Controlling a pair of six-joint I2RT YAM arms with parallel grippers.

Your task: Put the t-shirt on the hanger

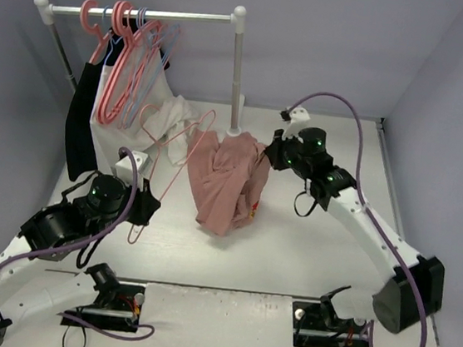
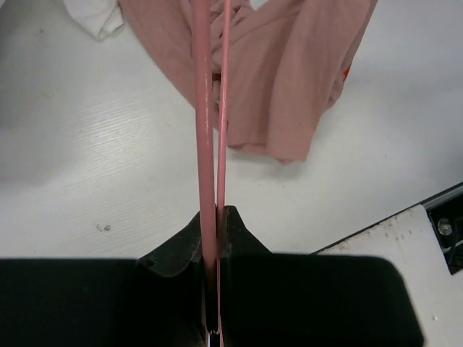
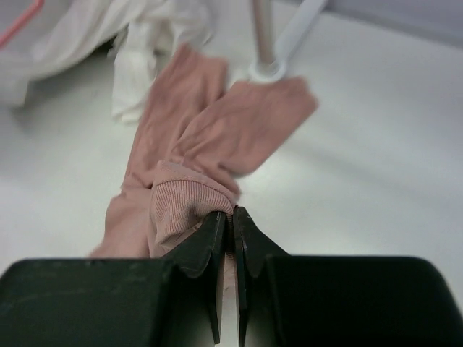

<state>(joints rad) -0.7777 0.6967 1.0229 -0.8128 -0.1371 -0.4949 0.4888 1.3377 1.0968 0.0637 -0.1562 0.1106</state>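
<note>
White bench (image 1: pixel 289 255) carrying a clothes rail (image 1: pixel 149 15), on which hang a white garment (image 1: pixel 167 116), a black garment (image 1: pixel 77 131) and spare coral and blue hangers (image 1: pixel 126 69). The t-shirt (image 1: pixel 226 181) droops at mid-bench beside the rail's post, lifted by a ribbed edge in the right tool (image 3: pixel 231 217), whose jaws are pinched narrow on the cloth. It looks soft, light and shapeless, and is best taken at the neckline and spread. The hanger (image 2: pixel 205 144), thin, stiff and probably springy, is clamped in the left tool (image 2: pixel 215 217) and points toward the shirt.
</note>
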